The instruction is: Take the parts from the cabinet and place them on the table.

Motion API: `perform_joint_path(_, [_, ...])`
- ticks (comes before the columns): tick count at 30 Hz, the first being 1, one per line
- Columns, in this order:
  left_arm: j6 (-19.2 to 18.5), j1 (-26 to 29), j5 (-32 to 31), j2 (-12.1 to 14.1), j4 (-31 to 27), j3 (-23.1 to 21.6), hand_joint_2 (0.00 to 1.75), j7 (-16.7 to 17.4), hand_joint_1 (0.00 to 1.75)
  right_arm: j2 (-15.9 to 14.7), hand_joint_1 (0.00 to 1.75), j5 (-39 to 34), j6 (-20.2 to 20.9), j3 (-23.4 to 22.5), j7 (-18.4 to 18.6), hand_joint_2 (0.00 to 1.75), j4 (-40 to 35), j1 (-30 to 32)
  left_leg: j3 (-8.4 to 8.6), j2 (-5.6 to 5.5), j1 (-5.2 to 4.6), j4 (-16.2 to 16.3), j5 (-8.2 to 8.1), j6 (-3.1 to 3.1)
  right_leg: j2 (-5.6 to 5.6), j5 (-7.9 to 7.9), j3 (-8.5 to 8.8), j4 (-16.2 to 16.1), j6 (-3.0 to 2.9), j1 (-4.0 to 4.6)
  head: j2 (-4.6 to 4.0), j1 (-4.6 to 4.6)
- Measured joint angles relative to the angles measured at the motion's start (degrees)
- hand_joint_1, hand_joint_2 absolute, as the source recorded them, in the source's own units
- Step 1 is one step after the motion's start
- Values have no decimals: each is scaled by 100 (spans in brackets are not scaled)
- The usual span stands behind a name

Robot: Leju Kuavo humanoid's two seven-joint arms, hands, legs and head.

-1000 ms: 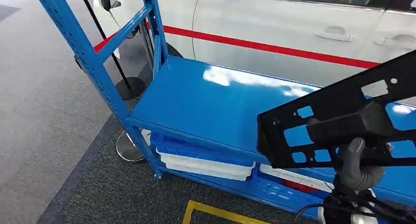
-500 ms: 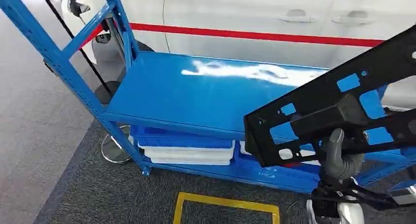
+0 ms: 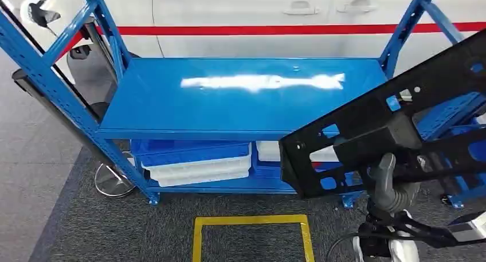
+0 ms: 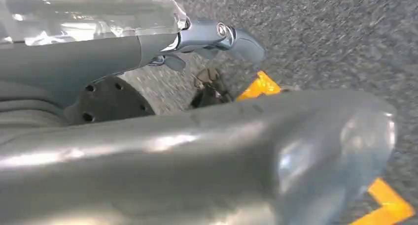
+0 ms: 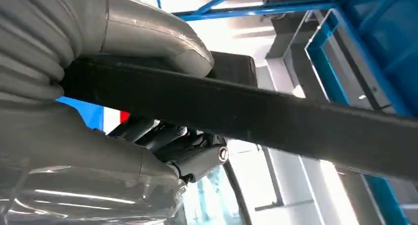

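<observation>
Since the earlier frames the whole head view had been swung to the right, so that the blue rack [image 3: 240,96] was seen nearly square-on with both of its end frames in the picture, while the black perforated part [image 3: 395,133] was kept at the lower right as before. In the head view the part was held tilted, its high end toward the right edge, in front of the rack's right half and above the floor, clear of the shelf top. It was gripped by the right hand [image 3: 390,184], whose grey thumb was laid upright against the part's near face; the other fingers were hidden behind it. White and blue trays [image 3: 195,161] were seen stacked on the lower shelf, and a yellow floor marking [image 3: 252,221] lay just before the rack. A white car with a red barrier belt in front of it stood behind. In the left wrist view the left hand [image 4: 217,38] was seen over grey carpet; nothing was seen in it, but whether its fingers were spread or curled could not be told. In the right wrist view the right hand's thumb [image 5: 148,35] was wrapped over the part's black bar [image 5: 256,116], the darker fingers closed beneath it.
</observation>
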Motion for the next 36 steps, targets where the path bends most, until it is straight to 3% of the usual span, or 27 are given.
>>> perform_joint_path(1, [-9,11,0,-4,0,0,0,-7,0,0,175,0,2,0,-2,175,-2,8,-86,86,-1,6,55,-24,-89,-348,-95,422,27,-25,2,2])
perform_joint_path(2, [-20,29,0,-4,0,0,0,-18,0,0,175,0,0,0,-2,175,0,31,-169,179,1,15,109,-34,-133,-562,-150,825,68,-57,0,2])
perform_joint_path(3, [-37,32,2,-4,0,2,0,-31,0,0,175,4,2,-4,-7,175,-2,60,-268,277,9,40,162,-52,-156,-545,-175,1156,112,-102,0,2])
perform_joint_path(4, [-50,30,2,-4,0,4,0,-39,0,0,175,22,7,-11,-9,175,-2,81,-353,347,20,69,199,-74,-171,-369,-138,1296,158,-142,0,2])
perform_joint_path(6, [-74,15,2,-7,-2,9,0,-55,0,0,175,42,13,-24,-9,175,-7,139,-583,514,69,216,251,-143,-254,125,276,992,268,-231,0,2])
perform_joint_path(7, [-81,9,4,-7,-2,11,0,-70,0,0,175,68,26,-28,-9,175,-9,149,-676,572,91,314,260,-177,-377,147,621,593,320,-269,2,2])
perform_joint_path(8, [-83,-7,7,-4,-9,11,0,-72,0,0,175,83,37,-31,-9,175,-9,150,-742,624,74,436,248,-231,-633,-187,977,91,377,-294,2,2])
perform_joint_path(9, [-83,1,13,-4,-15,17,0,-81,0,2,175,101,59,-28,-9,175,-11,151,-809,664,71,533,238,-278,-692,-392,1221,-291,300,-192,2,2])
perform_joint_path(10, [-81,9,18,-7,-15,26,0,-85,0,2,175,105,72,-31,-18,175,-9,167,-830,725,41,544,279,-325,-673,-406,1136,-289,155,-185,2,-15])
perform_joint_path(12, [-81,8,20,-11,-15,57,0,-94,0,0,175,118,90,-57,-37,175,-9,241,-847,840,88,510,383,-410,-567,-319,1039,-276,19,-146,2,-15])
perform_joint_path(13, [-79,22,22,-20,-15,74,0,-101,0,0,175,138,103,-66,-42,175,0,266,-900,813,120,534,350,-458,-516,-244,985,-303,-78,-161,0,-15])
perform_joint_path(14, [-74,25,24,-20,-15,105,0,-112,0,0,175,160,111,-74,-48,175,6,276,-955,501,143,659,67,-496,-466,-167,895,-301,-127,-153,2,-17])
perform_joint_path(15, [-65,49,26,-22,-15,129,0,-120,0,4,175,173,114,-74,-50,175,24,278,-1030,255,149,1007,-349,-489,-393,-89,795,-300,-173,-148,2,-17])
perform_joint_path(16, [-61,61,33,-24,-15,146,0,-127,0,11,175,179,120,-74,-57,175,39,286,-1113,149,143,1390,-651,-486,-319,-25,718,-299,-194,-132,0,-17])
perform_joint_path(17, [-57,66,33,-26,-15,153,0,-146,0,11,175,188,125,-77,-59,175,61,308,-1191,95,142,1815,-896,-473,-246,46,628,-298,-217,-99,0,-17])
perform_joint_path(18, [-57,63,33,-26,-15,159,0,-166,0,11,175,192,131,-85,-61,175,81,337,-1205,84,136,2090,-984,-449,-174,113,544,-292,-227,-69,2,-17])
perform_joint_path(20, [-48,56,33,-24,-15,195,0,-188,0,11,175,219,140,-94,-61,175,120,389,-959,77,92,2027,-732,-354,-32,251,374,-285,-236,-25,2,-17])
perform_joint_path(22, [-35,42,33,-26,-15,241,0,-192,0,11,175,236,155,-101,-61,175,146,405,-347,-16,11,1248,-341,-207,126,396,231,-285,-225,2,2,-17])
perform_joint_path(23, [-26,31,33,-26,-17,256,0,-197,0,13,175,240,162,-105,-61,175,149,404,0,-212,-39,744,-385,-110,190,470,177,-287,-220,-16,0,-17])
perform_joint_path(24, [-17,28,33,-28,-17,267,0,-201,0,13,175,247,166,-116,-61,175,149,399,197,-280,-26,332,-542,-69,242,536,136,-291,-188,24,2,-17])
perform_joint_path(25, [-11,24,33,-31,-17,280,0,-208,0,15,175,254,168,-122,-61,175,151,405,213,-264,-31,265,-558,-138,268,609,125,-326,-157,-3,2,-17])
perform_joint_path(27, [0,10,26,-42,-17,293,0,-234,0,15,175,254,168,-151,-59,175,155,420,175,-197,-77,243,-456,-90,367,769,130,-437,-72,-45,2,-15])
perform_joint_path(28, [0,17,28,-57,-17,297,0,-240,0,15,175,256,168,-182,-59,175,155,437,138,-112,-8,109,-305,-71,427,872,119,-517,-9,5,0,-15])
perform_joint_path(29, [7,0,26,-61,-24,299,0,-251,0,15,175,258,170,-212,-59,175,164,464,128,-22,-6,56,-190,-73,244,672,57,-459,-30,-2,2,-15])
perform_joint_path(33, [7,0,26,-61,-24,299,0,-251,0,15,175,258,170,-212,-59,175,164,464,128,-22,-6,56,-190,-73,244,672,57,-459,-30,-2,2,-15])
perform_joint_path(35, [7,0,28,-61,-24,299,0,-254,0,15,175,258,170,-216,-61,175,162,460,104,-26,7,35,-164,-55,195,585,53,-418,-24,1,0,-15])
perform_joint_path(36, [7,7,26,-74,-26,299,0,-251,0,15,175,260,168,-219,-57,175,166,447,1,61,-5,16,-57,-19,-26,46,-44,-59,-11,-8,0,-11])
